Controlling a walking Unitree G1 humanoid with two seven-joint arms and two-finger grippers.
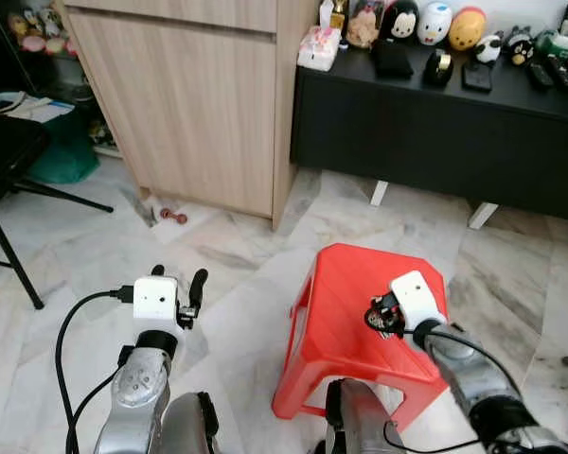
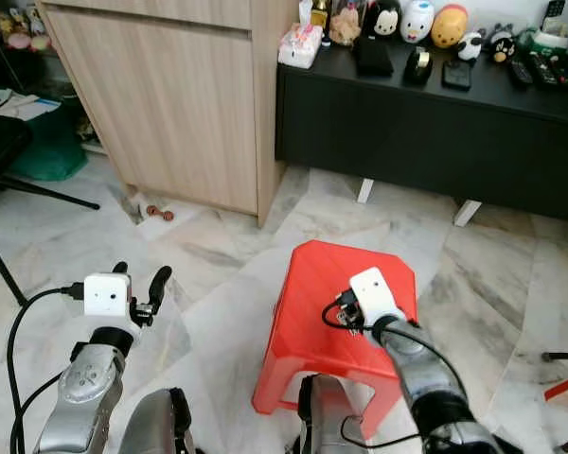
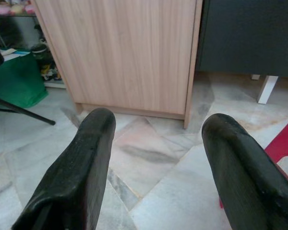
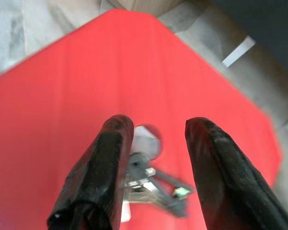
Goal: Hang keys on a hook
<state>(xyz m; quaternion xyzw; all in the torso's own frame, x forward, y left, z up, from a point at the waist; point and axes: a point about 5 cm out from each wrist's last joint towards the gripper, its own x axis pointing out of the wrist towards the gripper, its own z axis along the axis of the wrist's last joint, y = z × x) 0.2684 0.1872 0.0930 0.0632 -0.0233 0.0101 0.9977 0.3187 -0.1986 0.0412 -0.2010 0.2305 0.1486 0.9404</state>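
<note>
A bunch of silver keys with a small green tag lies on top of a red plastic stool. My right gripper hovers low over the stool, open, with the keys between its two black fingers and close to one of them. In the eye views the right gripper sits over the middle of the stool's seat. My left gripper is held up over the marble floor to the left of the stool, open and with nothing in it.
A light wooden cabinet stands ahead on the left. A black low sideboard with toys on top is ahead on the right. Black chair legs and a green bag are at far left.
</note>
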